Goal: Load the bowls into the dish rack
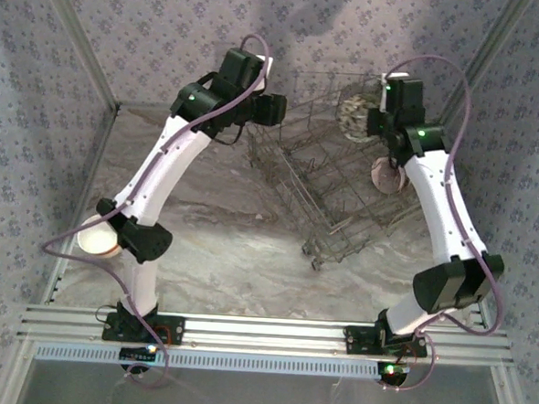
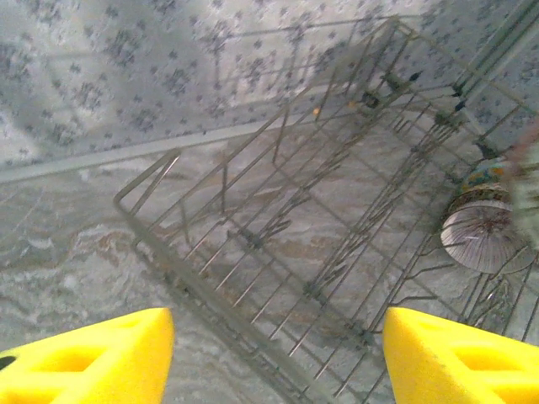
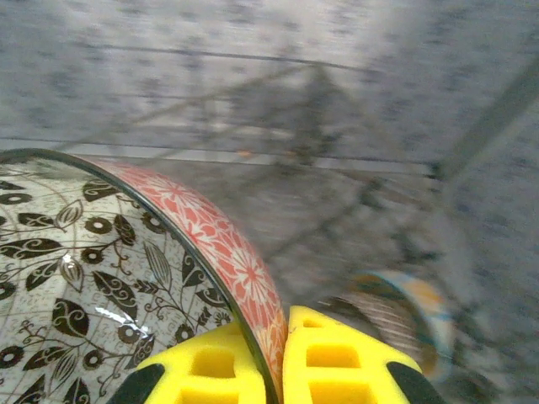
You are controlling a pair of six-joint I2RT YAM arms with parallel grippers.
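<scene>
— Since our right gripper (image 3: pixel 274 362) has its yellow pads pressed against either side of a rim, what are we carrying in the right wrist view?
— The leaf-patterned bowl (image 3: pixel 93 278), black leaves inside and red flowers outside. It is pinched at its edge, so it hangs on its side. We judge that a rim hold lets it slip edgewise between tines. Beneath it, blurred, lie the dish rack (image 3: pixel 337 177) and a ribbed bowl (image 3: pixel 396 316) with a blue and orange rim.
— And the left wrist view?
— Our left gripper (image 2: pixel 274 362) has its jaws spread wide with nothing between them, and it looks down on the rack's (image 2: pixel 253 227) open tine rows. The ribbed bowl (image 2: pixel 482 236) stands tilted at the right among the wires. We cannot tell whether it leans inside the rack or just beyond its side.
— Why hang there empty?
— Our guess is that it is clear of the incoming bowl, yet near enough to steady the rack.
— From the top?
— The rack (image 1: pixel 330 178) sits skewed on the marbled table (image 1: pixel 222 227). The held bowl (image 1: pixel 355 116) hovers over its far right corner. A pinkish bowl (image 1: pixel 387 175), perhaps the ribbed one, is at the rack's right side. One white bowl (image 1: pixel 96 237) sits well apart at the table's left edge, beside the left arm (image 1: pixel 161 177).
— So where are we?
— We'd call this the placing step for one bowl. The white one is not yet loaded.
</scene>
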